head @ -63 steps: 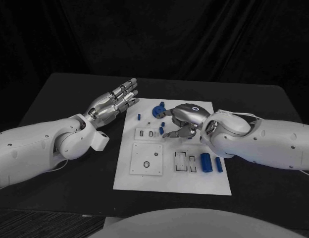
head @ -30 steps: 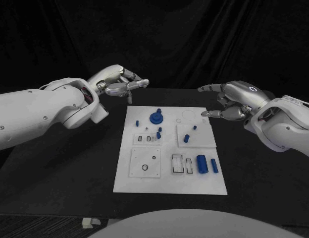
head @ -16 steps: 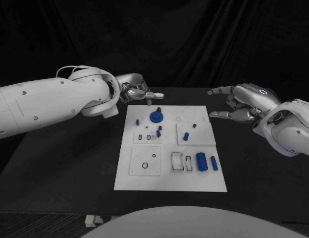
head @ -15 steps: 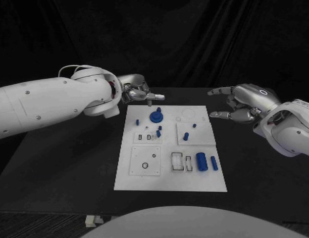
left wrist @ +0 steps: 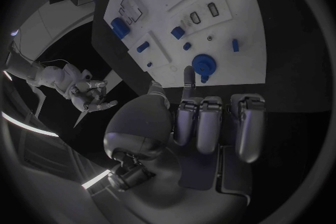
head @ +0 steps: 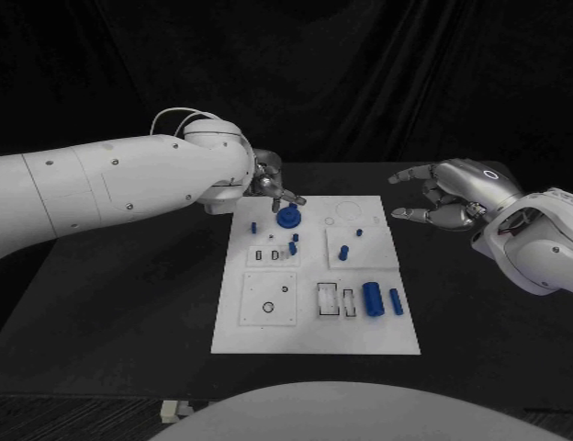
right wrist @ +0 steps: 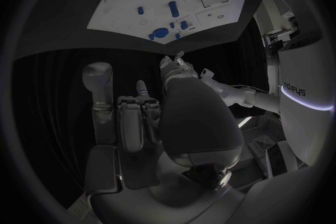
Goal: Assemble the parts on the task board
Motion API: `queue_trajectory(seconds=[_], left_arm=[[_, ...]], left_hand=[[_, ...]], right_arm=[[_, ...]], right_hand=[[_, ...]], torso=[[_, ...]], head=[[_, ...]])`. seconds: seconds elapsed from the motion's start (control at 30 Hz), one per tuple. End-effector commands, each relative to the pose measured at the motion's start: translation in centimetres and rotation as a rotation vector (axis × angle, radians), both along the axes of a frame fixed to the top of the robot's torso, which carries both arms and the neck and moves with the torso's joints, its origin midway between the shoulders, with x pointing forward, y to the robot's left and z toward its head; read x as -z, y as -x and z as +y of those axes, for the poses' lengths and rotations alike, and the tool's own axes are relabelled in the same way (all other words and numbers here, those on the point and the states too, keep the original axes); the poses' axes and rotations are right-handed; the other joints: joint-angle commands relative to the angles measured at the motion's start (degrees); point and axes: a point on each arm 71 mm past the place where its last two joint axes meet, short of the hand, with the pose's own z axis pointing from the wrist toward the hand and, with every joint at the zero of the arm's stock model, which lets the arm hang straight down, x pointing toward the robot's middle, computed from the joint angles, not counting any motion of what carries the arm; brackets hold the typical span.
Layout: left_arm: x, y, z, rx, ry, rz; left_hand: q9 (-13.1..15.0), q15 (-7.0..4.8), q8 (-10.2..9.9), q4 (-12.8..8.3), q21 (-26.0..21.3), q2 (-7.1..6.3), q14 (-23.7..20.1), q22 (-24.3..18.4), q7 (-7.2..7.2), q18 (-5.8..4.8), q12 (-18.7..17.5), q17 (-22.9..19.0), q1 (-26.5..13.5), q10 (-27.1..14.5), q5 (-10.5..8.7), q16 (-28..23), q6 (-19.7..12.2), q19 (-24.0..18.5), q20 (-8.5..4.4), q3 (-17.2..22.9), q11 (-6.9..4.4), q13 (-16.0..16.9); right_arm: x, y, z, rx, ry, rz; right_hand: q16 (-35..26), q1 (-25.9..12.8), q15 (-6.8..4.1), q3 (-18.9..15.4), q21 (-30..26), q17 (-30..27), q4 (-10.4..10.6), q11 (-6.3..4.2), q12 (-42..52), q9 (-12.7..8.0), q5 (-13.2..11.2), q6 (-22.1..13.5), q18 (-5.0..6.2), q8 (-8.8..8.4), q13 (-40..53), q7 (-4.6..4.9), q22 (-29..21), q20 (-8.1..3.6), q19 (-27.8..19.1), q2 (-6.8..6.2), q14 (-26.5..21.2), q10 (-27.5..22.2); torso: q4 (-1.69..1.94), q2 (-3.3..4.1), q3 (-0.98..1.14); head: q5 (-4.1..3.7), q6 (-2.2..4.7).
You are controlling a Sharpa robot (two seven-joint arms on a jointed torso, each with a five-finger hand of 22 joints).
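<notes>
left robot hand [head: 274,187] hangs at the far left corner of the task board [head: 316,335], fingers drawn together with one tip pointing down at the round blue part [head: 288,219]. whether anything small is pinched between the tips, i cannot tell; the left wrist view shows that tip still well above the round part, not touching it.

task board lies in the middle of the desk [head: 128,303]. moving right across it from the round part: small blue pegs [head: 293,244] stand in the inner left panel, two more blue pieces [head: 345,252] sit on the square panel beside them, and a thick blue cylinder [head: 373,299] with a thinner blue rod [head: 397,301] lies toward the board's near right side, next to the rectangular slots.

right robot hand [head: 435,197] hovers off the board's far right edge, fingers apart and loosely curved, holding nothing.

judgement: the step in hand looks like work on the round part. to do it well, come down slowly and square to the board, keep the fingertip centred over the part's hub, and avoid brushing the pegs just nearer. the right hand is best kept clear of the board.
</notes>
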Motion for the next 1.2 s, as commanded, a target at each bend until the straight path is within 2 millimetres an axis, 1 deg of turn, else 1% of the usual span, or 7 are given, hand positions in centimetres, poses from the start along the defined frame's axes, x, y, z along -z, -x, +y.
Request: queue_trajectory(seconds=[0.03, 0.1, 0.27, 0.5, 0.7, 0.93, 1.2], left_arm=[[0.6, 0.0, 0.1, -0.026, -0.087, 0.043], [1.0, 0.0, -0.1, -0.029, -0.088, 0.059], [2.0, 0.2, -0.4, -0.032, -0.088, 0.089], [3.2, 0.6, -0.4, -0.038, -0.091, 0.116], [4.2, 0.9, -0.5, -0.042, -0.066, 0.119], [5.1, 1.3, -1.2, -0.031, -0.034, 0.119], [5.8, 1.4, -1.7, -0.022, -0.012, 0.121]], left_hand=[[1.61, -0.57, 0.24, -1.0, 0.12, -0.01, 6.03, 9.57, -0.26, -1.07, 0.2, 15.06, 0.49, 6.02, 1.71, 0.15, 0.77, 0.93, -0.62, 1.4, -0.59, 15.06], [2.48, -0.73, -0.09, -1.88, -0.03, 0.07, 6.03, 9.36, -0.37, -1.01, 0.2, 15.06, 1.28, 6.02, 2.16, 0.15, 0.56, 0.75, -0.82, 2.32, -0.72, 15.06], [3.57, -0.93, -0.25, -3.09, -0.1, -0.15, 6.03, 9.35, -0.62, -1.0, 0.2, 15.06, 2.21, 6.02, 2.03, 0.15, 1.04, 0.75, -1.03, 3.31, -0.95, 15.06], [4.48, -1.14, -0.38, -3.13, -0.09, -0.17, 6.03, 9.5, -0.81, -1.04, 0.2, 15.06, 1.63, 6.02, 0.95, 0.15, 1.68, 0.92, -1.23, 3.66, -1.17, 15.06], [4.81, -1.2, -0.61, -3.31, -0.62, -0.04, 6.03, 8.39, -0.88, -0.73, 0.2, 15.06, 1.67, 6.02, 0.96, 0.15, 1.73, -0.09, -1.3, 4.0, -1.22, 15.06], [5.34, -1.31, -0.91, -3.74, -0.67, 0.12, 6.03, 8.42, -1.0, -0.74, 0.2, 15.06, 1.93, 6.02, 1.51, 0.15, 1.96, -0.05, -1.41, 4.61, -1.33, 15.06], [5.67, -1.38, -1.04, -3.83, -0.89, 0.35, 6.03, 8.03, -1.08, -0.63, 0.2, 15.06, 1.9, 6.02, 1.67, 0.15, 2.15, -0.4, -1.48, 4.96, -1.41, 15.06]], right_arm=[[0.3, -0.1, -0.2, 0.027, 0.005, 0.005], [0.4, -0.1, -0.2, 0.03, 0.005, 0.006], [0.9, -0.2, 0.0, 0.03, 0.0, 0.007], [1.4, -0.2, 0.1, 0.029, -0.007, 0.002], [1.5, -0.2, 0.0, 0.03, -0.011, -0.006], [1.6, -0.3, 0.0, 0.031, -0.011, -0.008], [2.0, -0.4, -0.1, 0.035, -0.007, -0.001]], right_hand=[[0.33, 0.37, 0.06, 0.01, 0.24, 15.09, -0.27, 0.18, 0.15, 0.06, 0.3, 0.4, 0.45, 0.35, 15.03, 0.03, 5.35, -0.02, 0.46, 0.49, 6.01, 5.96], [0.33, 0.37, 0.06, 0.02, 0.18, 15.09, -0.28, 0.2, 0.15, 0.06, 0.32, 0.48, 0.46, 0.39, 15.03, 0.05, 5.34, -0.01, 0.46, 0.55, 6.01, 5.96], [0.33, 0.4, 0.08, 0.02, 0.18, 15.09, -0.3, 0.22, 0.15, 0.05, 0.31, 0.63, 0.45, 0.45, 15.03, 0.1, 5.35, -0.01, 0.48, 0.66, 6.01, 5.96], [0.33, 0.41, 0.13, -0.12, 0.87, 15.09, -0.36, 0.3, 0.15, 0.0, -0.03, 1.18, 0.34, 0.65, 15.03, 0.21, 5.52, 0.01, 0.76, 0.88, 6.01, 5.96], [0.33, 0.38, 0.13, -0.15, 0.88, 15.09, -0.35, 0.31, 0.15, -0.01, -0.06, 1.25, 0.34, 0.68, 15.03, 0.22, 5.52, 0.01, 0.77, 0.91, 6.01, 5.96], [0.33, 0.33, 0.14, -0.19, 0.86, 15.09, -0.33, 0.32, 0.15, -0.01, -0.09, 1.37, 0.34, 0.72, 15.03, 0.24, 5.52, 0.02, 0.8, 0.96, 6.01, 5.96], [0.33, 0.29, 0.15, -0.22, 0.95, 15.09, -0.31, 0.34, 0.15, -0.02, -0.1, 1.5, 0.33, 0.77, 15.03, 0.27, 5.55, 0.02, 0.84, 1.03, 6.01, 5.96]], torso=[[-0.18, -0.05, 0.04], [-0.22, -0.14, 0.12], [-0.21, -0.34, 0.15], [-0.26, -0.53, 0.34], [-0.13, -0.8, 0.31], [-0.19, -0.96, 0.31], [-0.12, -1.17, 0.35]], head=[[0.43, 0.02], [0.62, 0.02], [1.0, 0.02], [1.21, 0.02], [1.37, 0.02], [1.49, 0.02], [1.19, 0.02]])
